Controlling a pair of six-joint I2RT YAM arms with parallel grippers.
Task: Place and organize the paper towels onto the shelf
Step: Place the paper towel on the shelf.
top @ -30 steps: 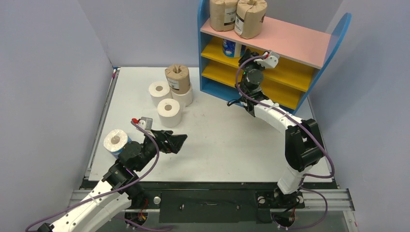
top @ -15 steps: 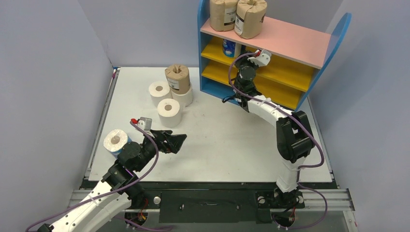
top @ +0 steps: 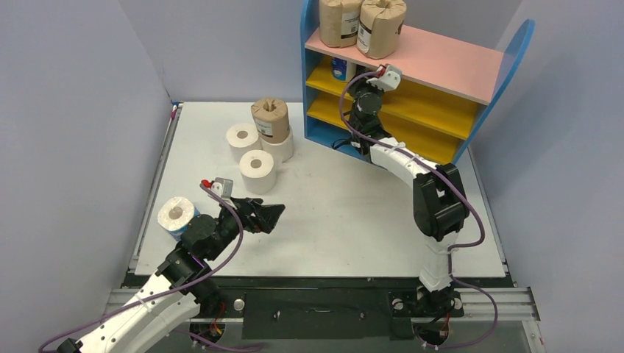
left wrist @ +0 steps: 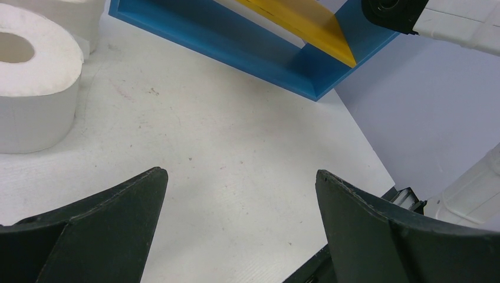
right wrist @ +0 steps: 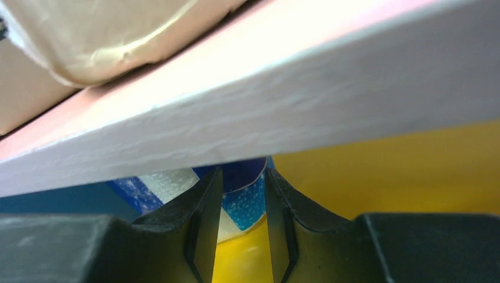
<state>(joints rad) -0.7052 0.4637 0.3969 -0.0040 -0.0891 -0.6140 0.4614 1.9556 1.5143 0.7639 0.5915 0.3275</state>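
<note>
The shelf [top: 441, 62] stands at the back right with two brown-wrapped paper towels [top: 340, 20] [top: 381, 26] on its pink top. A blue-and-white roll [top: 339, 68] stands at the left end of the upper yellow board. My right gripper [top: 362, 87] reaches under the pink board toward it. In the right wrist view that gripper [right wrist: 243, 171] has its jaws a narrow gap apart, nothing between them, with the blue roll [right wrist: 244, 200] just beyond the tips. My left gripper [top: 271, 217] hovers wide open and empty over the table [left wrist: 242, 177].
On the table a brown roll [top: 270, 118] sits on a white one [top: 283, 148], with two more white rolls [top: 242, 140] [top: 257, 170] beside it. A blue-wrapped roll [top: 176, 215] stands by my left arm. Grey walls enclose the table [top: 346, 213].
My right gripper has slid left along the upper yellow board, and the blue-and-white roll has moved left with it toward the shelf's blue side panel. The left arm has not moved.
</note>
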